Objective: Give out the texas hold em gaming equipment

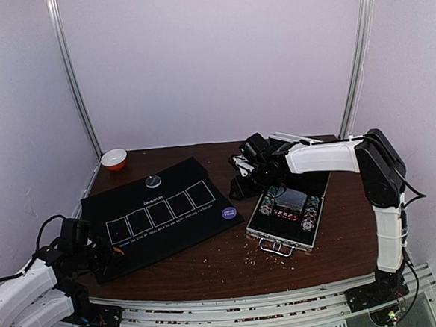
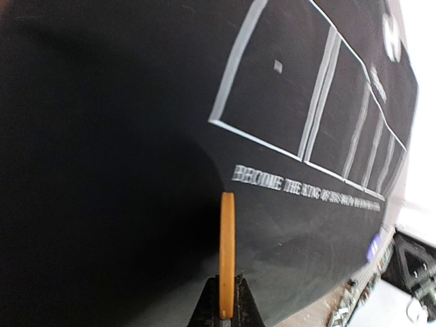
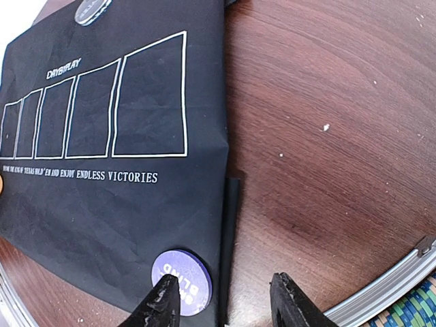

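A black mat (image 1: 162,216) with five white card outlines lies on the brown table. My left gripper (image 1: 108,253) is at the mat's near left corner, shut on an orange button disc (image 2: 227,255) held edge-on just above the mat (image 2: 136,170). A purple blind disc (image 1: 229,213) lies at the mat's right corner; in the right wrist view it (image 3: 180,281) sits under my right gripper's left fingertip. My right gripper (image 3: 225,296) is open and empty above the mat's right edge. A grey disc (image 1: 153,181) lies at the mat's far edge. No cards show.
The open silver case (image 1: 290,229) lies right of the mat with rows of striped chips (image 1: 309,215) in it; its rim (image 3: 381,286) is close to my right finger. A small orange-and-white bowl (image 1: 114,159) stands at the far left. Crumbs dot the table.
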`<state>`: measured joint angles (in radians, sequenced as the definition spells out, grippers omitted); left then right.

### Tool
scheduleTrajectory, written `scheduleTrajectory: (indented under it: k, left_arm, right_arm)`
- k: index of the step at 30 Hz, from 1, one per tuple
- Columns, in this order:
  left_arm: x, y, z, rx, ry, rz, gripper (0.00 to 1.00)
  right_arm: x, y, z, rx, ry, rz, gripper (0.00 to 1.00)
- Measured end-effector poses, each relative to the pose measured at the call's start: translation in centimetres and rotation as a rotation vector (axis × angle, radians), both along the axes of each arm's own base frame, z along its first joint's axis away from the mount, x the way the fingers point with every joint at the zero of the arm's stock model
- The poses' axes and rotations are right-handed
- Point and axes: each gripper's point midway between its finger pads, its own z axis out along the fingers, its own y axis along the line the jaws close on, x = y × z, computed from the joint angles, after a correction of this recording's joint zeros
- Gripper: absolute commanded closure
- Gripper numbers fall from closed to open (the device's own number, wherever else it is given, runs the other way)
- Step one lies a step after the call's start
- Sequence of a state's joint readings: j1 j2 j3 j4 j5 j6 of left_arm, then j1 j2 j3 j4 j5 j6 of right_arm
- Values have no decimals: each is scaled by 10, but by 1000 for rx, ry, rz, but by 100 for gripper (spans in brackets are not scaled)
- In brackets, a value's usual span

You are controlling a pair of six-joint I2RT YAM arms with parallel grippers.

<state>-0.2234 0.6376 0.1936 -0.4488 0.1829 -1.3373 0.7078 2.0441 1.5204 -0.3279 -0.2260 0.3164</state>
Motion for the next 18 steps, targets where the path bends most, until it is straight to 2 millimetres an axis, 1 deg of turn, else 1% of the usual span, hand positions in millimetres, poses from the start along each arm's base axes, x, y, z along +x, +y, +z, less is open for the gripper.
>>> scheduleTrajectory:
  k: [3, 6, 10, 17, 18]
  left_arm:
    - [-8, 11, 7, 34, 38, 48, 100]
    - [-17, 15, 13, 40, 71, 73, 100]
    - [-28, 20, 9, 52, 123, 98, 100]
    - [-33, 21, 4, 35, 156, 136, 100]
    - [-34, 22, 3, 30, 163, 145, 94]
  right_arm:
    - [-2, 2, 4, 1, -7, 11, 52]
    - [-1, 5, 8, 5, -16, 20, 52]
    - [-2, 6, 9, 2, -21, 30, 52]
    - [-3, 5, 8, -6, -20, 39, 51]
    - [-4, 5, 7, -8, -20, 41, 51]
